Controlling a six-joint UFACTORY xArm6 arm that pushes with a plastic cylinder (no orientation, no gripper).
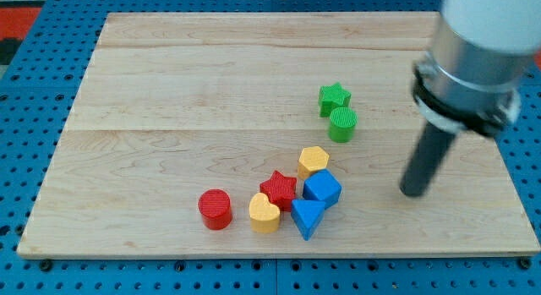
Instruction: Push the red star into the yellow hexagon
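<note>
Eight blocks lie on the wooden board (169, 92). Two are green: a green star (335, 98) and a green cylinder (342, 124). Two are red: a red star (279, 190) and a red cylinder (215, 209). Two are yellow: a yellow hexagon (313, 161) and a yellow heart (265, 213). Two are blue: a blue cube (322, 189) and a blue triangle (307, 217).

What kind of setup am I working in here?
Probably a lab test bench: a wooden board on a blue pegboard base, small coloured blocks like the red star and yellow hexagon, my tip to their right.
</note>
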